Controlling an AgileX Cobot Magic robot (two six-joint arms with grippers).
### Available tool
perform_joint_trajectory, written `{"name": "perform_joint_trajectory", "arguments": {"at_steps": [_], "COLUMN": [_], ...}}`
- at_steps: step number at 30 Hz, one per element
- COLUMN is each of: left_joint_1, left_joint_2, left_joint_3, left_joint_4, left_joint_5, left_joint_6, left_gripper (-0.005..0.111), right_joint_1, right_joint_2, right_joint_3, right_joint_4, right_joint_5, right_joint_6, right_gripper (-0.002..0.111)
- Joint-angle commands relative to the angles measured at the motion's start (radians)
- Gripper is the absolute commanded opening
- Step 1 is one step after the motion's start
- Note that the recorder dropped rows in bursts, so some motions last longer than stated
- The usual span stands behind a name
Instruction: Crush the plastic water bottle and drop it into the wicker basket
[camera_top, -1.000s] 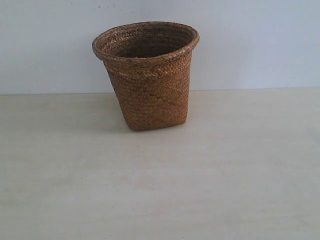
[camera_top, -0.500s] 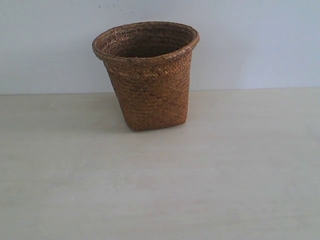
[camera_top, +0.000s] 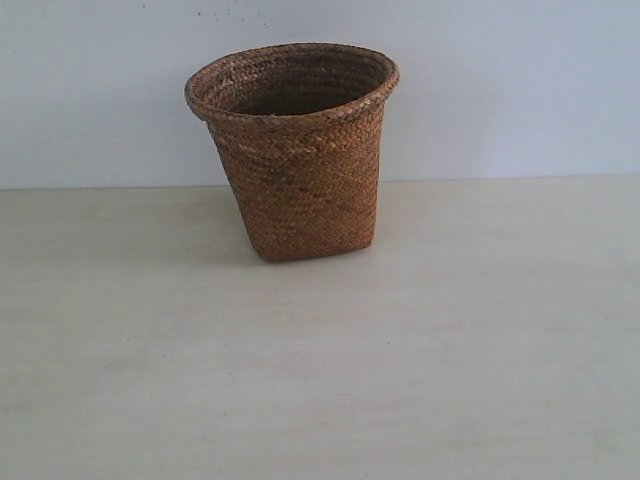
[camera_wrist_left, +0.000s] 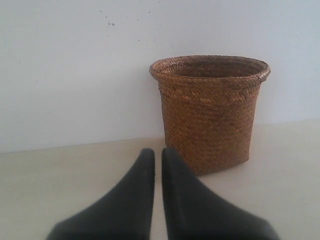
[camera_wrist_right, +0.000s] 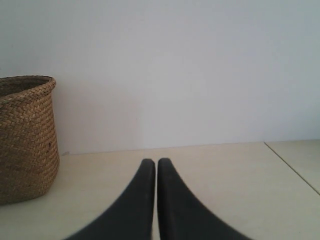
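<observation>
The brown wicker basket stands upright at the back of the pale table, close to the white wall. The plastic water bottle is out of view in every frame. In the left wrist view the basket is ahead of my left gripper, whose black fingers are shut with nothing between them. In the right wrist view the basket is off to one side of my right gripper, also shut and holding nothing. Neither gripper shows in the exterior view.
A pale wooden table spreads in front of the basket, and a white wall stands right behind it. A thin seam or table edge runs along one side in the right wrist view.
</observation>
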Motion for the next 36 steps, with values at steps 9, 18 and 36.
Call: {"name": "perform_joint_trajectory", "arguments": {"at_steps": [9,18,36], "left_joint_1": [0.065,0.165,0.228], "left_joint_2": [-0.039,-0.146,-0.192], "left_joint_3": [0.060,0.116,0.146], "left_joint_4": [-0.102,-0.129,-0.203], "left_joint_5": [-0.009,0.029,0.141], "left_joint_6": [0.126,0.126,0.180], "left_gripper": [0.004,0.004,0.004], "right_joint_1": [-0.002,-0.002,-0.002], "right_joint_2": [-0.005,-0.005,-0.005], "right_joint_3": [0.006,0.006,0.006], "right_joint_4": [0.001,0.001,0.001], "right_joint_5": [-0.003,-0.003,-0.003], "right_joint_6": [0.000,0.000,0.000], "right_gripper": [0.000,0.000,0.000]}}
